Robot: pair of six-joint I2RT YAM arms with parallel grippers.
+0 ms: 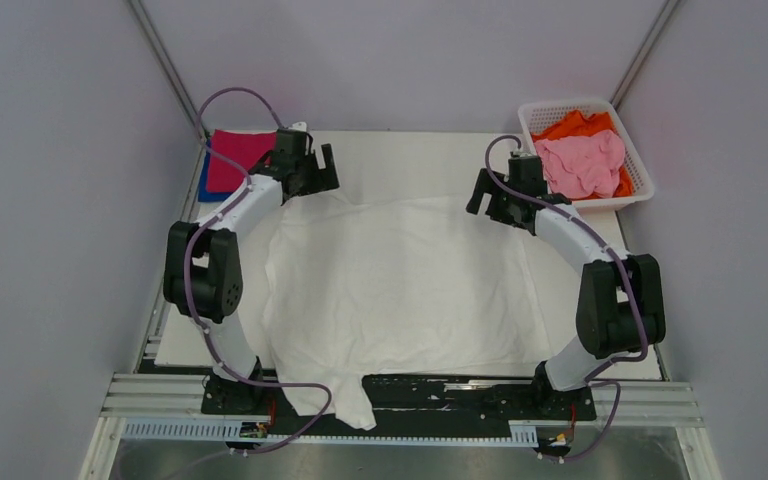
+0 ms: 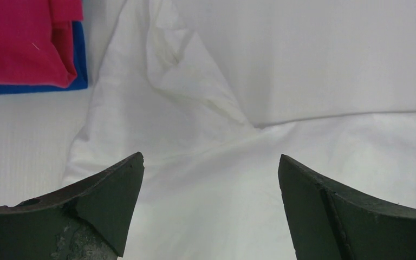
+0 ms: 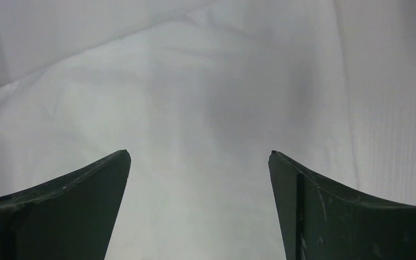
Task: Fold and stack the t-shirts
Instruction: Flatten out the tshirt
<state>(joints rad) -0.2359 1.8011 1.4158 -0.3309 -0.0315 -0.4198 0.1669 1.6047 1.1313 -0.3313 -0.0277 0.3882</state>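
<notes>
Cloth fills the middle of the top view: a large white t-shirt [image 1: 390,290] lies spread on the table [image 1: 420,150], with one corner drooping over the near edge at about 6 o'clock. At 10 o'clock a folded magenta t-shirt [image 1: 235,155] sits on a blue t-shirt [image 1: 203,186], the stack begun. At 2 o'clock a white basket [image 1: 642,190] holds a pink t-shirt [image 1: 580,165] on top of an orange t-shirt [image 1: 572,125], both unfolded. The left gripper [image 1: 308,168] hangs over the white shirt's far left corner at 11 o'clock and the right gripper [image 1: 500,195] over its far right corner at 1 o'clock. In the left wrist view the left gripper [image 2: 211,162] is spread wide and empty above a rumpled, sleeve-like ridge of white t-shirt [image 2: 195,108], with the magenta t-shirt [image 2: 21,43] and blue t-shirt [image 2: 32,89] at 10 o'clock. In the right wrist view the right gripper [image 3: 199,154] is likewise spread wide and empty above smooth white t-shirt [image 3: 195,97]; a cloth edge shows at 3 o'clock. The step looks like the start of folding the white shirt. The next move likely calls for both arms to drop, pinch the far corners together, and draw them toward 6 o'clock evenly.
</notes>
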